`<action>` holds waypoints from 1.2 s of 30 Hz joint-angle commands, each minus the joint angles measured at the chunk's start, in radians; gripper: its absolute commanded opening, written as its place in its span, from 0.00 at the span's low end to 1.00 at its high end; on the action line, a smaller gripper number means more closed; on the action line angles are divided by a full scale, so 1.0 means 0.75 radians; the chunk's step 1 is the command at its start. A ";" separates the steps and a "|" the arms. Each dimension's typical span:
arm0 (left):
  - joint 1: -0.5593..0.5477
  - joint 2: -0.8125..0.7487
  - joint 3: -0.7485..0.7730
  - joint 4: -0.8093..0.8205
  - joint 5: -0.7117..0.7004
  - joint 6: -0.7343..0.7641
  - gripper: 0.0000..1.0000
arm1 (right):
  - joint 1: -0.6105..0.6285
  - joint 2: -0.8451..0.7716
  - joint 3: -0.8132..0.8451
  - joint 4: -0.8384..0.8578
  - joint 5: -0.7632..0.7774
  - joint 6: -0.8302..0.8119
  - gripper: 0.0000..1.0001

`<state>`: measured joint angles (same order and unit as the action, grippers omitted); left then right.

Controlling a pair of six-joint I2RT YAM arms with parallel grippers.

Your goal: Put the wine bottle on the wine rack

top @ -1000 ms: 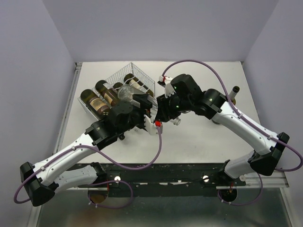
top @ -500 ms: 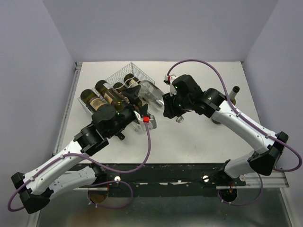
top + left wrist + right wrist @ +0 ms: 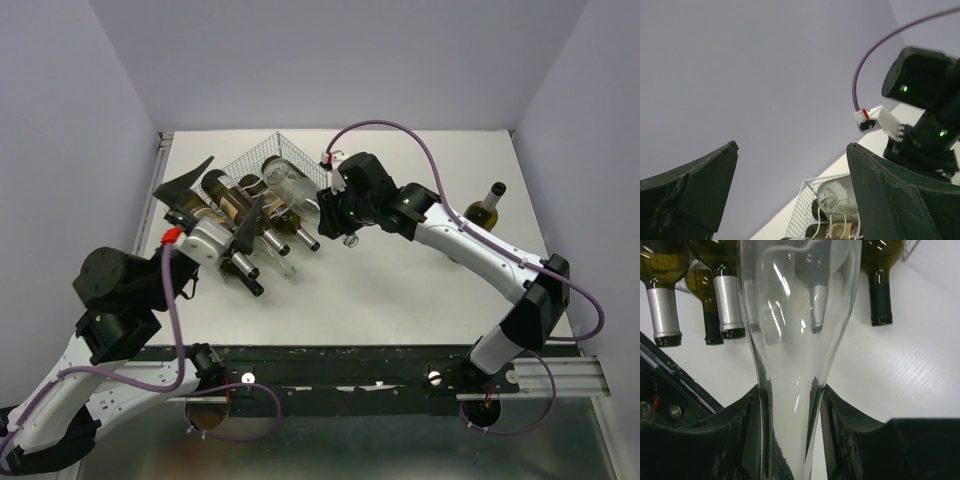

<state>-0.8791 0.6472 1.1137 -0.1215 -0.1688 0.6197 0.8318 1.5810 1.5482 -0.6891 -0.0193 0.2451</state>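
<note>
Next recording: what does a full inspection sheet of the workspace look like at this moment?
Surface: white table, no spills seen.
Job's things: wine rack holds several dark bottles; clear bottle lies at its right end, neck pointing toward the right arm.
Clutter: one green bottle stands upright at the table's right side, apart from the rack.
Grippers: left tool open, holding nothing; right tool shut on the clear bottle's neck.
Cables: a purple cable loops along each arm; no snag seen.
Surroundings: pale walls on three sides; nothing else seen.
</note>
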 commanded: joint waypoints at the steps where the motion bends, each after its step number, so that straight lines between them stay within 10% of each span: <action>1: -0.002 -0.049 0.102 -0.183 -0.069 -0.215 0.99 | 0.008 0.035 0.069 0.530 -0.019 -0.028 0.01; 36: -0.002 -0.149 -0.014 -0.272 -0.229 -0.517 0.99 | 0.008 0.455 0.110 1.043 -0.042 -0.235 0.01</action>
<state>-0.8791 0.5190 1.1034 -0.3237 -0.3218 0.2619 0.8318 1.9366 1.5532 -0.1822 -0.0467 0.1173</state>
